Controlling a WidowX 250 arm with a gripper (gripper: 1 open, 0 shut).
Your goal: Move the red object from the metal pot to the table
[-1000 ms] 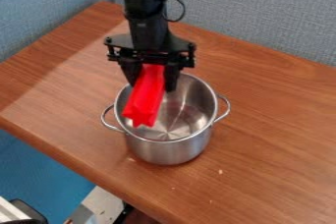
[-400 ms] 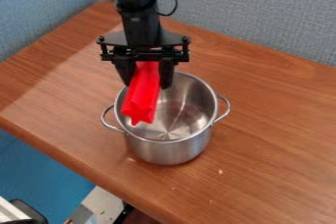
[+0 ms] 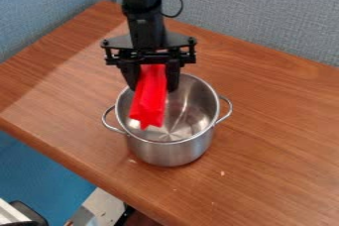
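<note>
Red grooved block [image 3: 150, 98] (plastic-looking) in shiny steel pot [image 3: 179, 141]

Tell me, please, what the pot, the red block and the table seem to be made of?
Pot: polished steel, by its mirror-like shine. Red block: probably plastic, smooth and evenly bright. Table: wood or a wood-look laminate, reddish-brown with visible grain.

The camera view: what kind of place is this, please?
Probably a small robot test setup, not a real kitchen: a bare wooden table against a plain blue wall, holding only a metal pot.
</note>
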